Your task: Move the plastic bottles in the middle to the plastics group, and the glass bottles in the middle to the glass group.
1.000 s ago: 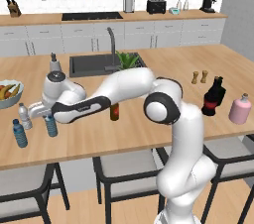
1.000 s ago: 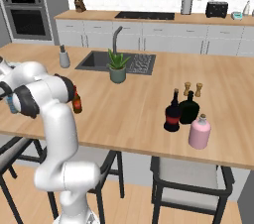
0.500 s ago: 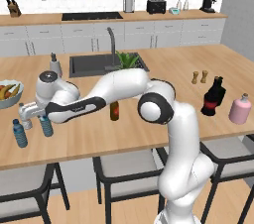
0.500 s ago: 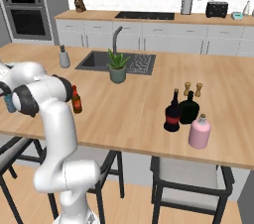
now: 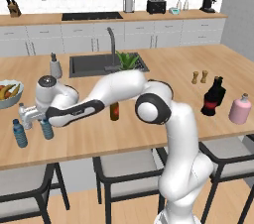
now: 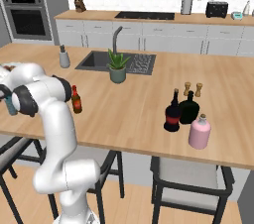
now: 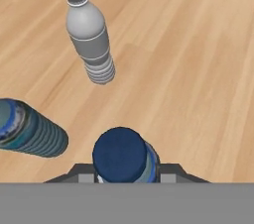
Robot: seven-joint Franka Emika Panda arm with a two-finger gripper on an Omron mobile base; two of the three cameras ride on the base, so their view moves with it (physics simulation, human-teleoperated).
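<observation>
My gripper point(image 7: 124, 172) is shut on a small blue water bottle point(image 7: 125, 154), seen from above by its dark blue cap. In the left base view the gripper point(image 5: 38, 118) holds that bottle point(image 5: 46, 129) upright at the counter's left end. The plastics group stands right beside it: a blue bottle point(image 7: 30, 134) point(image 5: 20, 134) and a pale clear bottle point(image 7: 90, 39). A slim brown bottle point(image 5: 114, 111) point(image 6: 76, 100) stands mid-counter. A tall black red-labelled bottle point(image 6: 172, 114) stands by the squat black bottle point(image 6: 190, 108) and pink bottle point(image 6: 199, 133) point(image 5: 240, 110).
A fruit bowl point(image 5: 7, 94) and a grey soap dispenser point(image 5: 55, 67) are behind the plastics group. The sink point(image 5: 92, 64) and a potted plant point(image 6: 118, 67) sit mid-island. Two wooden shakers point(image 6: 192, 89) stand behind the glass group. Stools line the near edge.
The hand with the blue bottle has shifted a little left, closer to the two small water bottles, and has hardly moved in the last half second.
</observation>
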